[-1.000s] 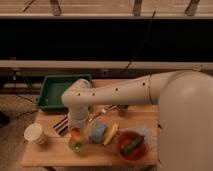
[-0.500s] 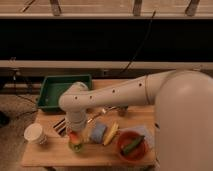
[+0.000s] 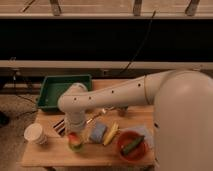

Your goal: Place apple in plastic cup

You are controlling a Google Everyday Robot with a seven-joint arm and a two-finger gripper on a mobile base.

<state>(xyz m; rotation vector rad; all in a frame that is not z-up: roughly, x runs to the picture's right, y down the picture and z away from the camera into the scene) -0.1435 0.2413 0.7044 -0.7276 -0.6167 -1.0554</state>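
The apple, orange-red, sits at the front left of the wooden table. It rests in or right on top of the light-green plastic cup, whose green edge shows beneath it. My gripper points straight down just above the apple, at the end of the white arm that reaches in from the right. The arm's wrist hides the gripper's tip, and I cannot tell whether it touches the apple.
A white paper cup stands at the left. A green tray lies at the back left. A blue sponge and a banana lie right of the apple. A red bowl holds a cucumber.
The arm's wrist has sunk slightly over the apple. The apple and the cup stay in the same spot.
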